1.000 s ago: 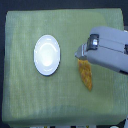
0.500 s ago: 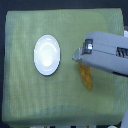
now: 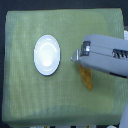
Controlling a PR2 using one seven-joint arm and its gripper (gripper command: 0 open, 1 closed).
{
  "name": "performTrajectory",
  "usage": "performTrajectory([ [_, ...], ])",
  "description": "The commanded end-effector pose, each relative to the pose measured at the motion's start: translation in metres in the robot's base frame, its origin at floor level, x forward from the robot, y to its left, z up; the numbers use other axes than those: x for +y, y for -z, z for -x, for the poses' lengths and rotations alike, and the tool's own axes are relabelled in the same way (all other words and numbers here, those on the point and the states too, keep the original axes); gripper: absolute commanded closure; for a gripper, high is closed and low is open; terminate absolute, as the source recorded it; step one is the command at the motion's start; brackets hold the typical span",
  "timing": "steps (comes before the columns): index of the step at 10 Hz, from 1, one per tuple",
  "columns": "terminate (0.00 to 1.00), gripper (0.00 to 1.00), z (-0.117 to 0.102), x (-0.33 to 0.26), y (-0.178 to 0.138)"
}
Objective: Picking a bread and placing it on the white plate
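The white plate [image 3: 47,55] lies on the green cloth, left of centre in the exterior view. The bread [image 3: 87,79], golden-orange and elongated, lies on the cloth to the plate's right; its upper end is hidden under my arm. My grey gripper [image 3: 75,58] reaches in from the exterior view's right, its tip pointing at the gap between plate and bread, just above the bread's upper end. The fingers blur into one pointed shape, so open or shut is unclear. Nothing shows between them.
A green cloth [image 3: 25,100] covers the table top. Its edges run along the top, left and bottom of the exterior view. My arm's bulky grey body [image 3: 107,57] covers the right middle of the cloth.
My gripper has moved toward the exterior view's left and a little down, closer to the plate, covering more of the bread's upper end. Bread and plate stay where they were.
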Motion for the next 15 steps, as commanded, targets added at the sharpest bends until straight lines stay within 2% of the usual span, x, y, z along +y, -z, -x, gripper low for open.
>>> performTrajectory([
  [1, 0.00, 0.00, 0.009, -0.021, 0.023],
  [4, 0.00, 0.00, 0.014, -0.020, 0.023],
  [5, 0.00, 1.00, 0.013, -0.015, 0.020],
  [15, 0.00, 1.00, 0.002, -0.006, 0.004],
])
